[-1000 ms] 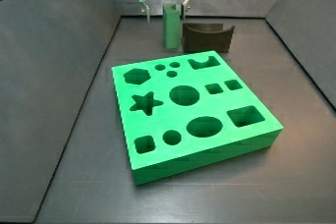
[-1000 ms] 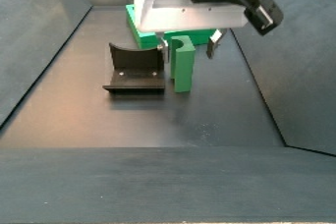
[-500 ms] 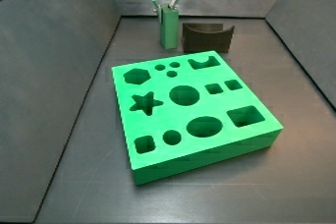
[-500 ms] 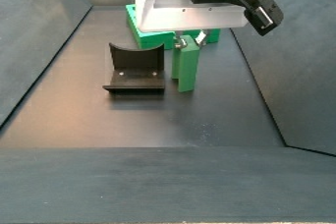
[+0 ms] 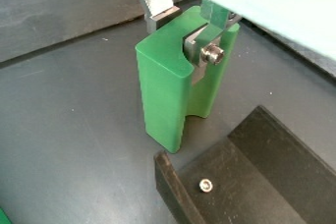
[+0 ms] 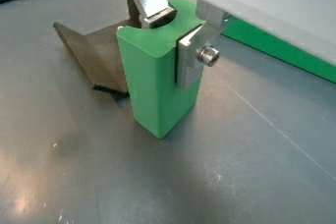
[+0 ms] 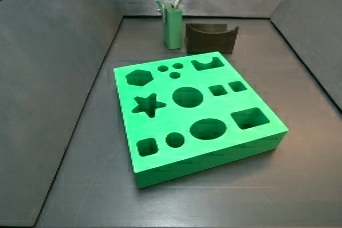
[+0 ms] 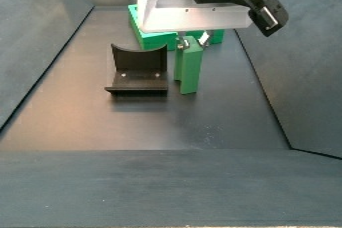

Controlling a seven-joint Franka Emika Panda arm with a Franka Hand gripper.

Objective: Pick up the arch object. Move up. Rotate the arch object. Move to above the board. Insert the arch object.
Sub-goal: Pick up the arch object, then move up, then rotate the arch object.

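Observation:
The arch object [image 5: 168, 85] is a bright green upright block with a rounded groove down one side. It stands on the dark floor beside the fixture in both side views [image 7: 173, 32] [image 8: 190, 72]. My gripper [image 5: 182, 31] comes down from above and straddles its top. One silver finger [image 6: 197, 51] lies flat on one side of the block and the other finger [image 6: 155, 17] on the opposite side, so the gripper is shut on it [image 6: 157, 85]. The board [image 7: 194, 112], a thick green slab with shaped holes, lies apart from the block. It is partly hidden behind the gripper in a side view [image 8: 139, 17].
The fixture [image 7: 211, 38], a dark U-shaped bracket, stands right next to the arch object [image 8: 134, 72] [image 5: 250, 179] [image 6: 89, 56]. Dark sloping walls enclose the floor on both sides. An edge of the board shows in a wrist view [image 6: 282, 51].
One second ago the fingers stood wider apart around the block. They have closed onto its sides. The block still stands on the floor.

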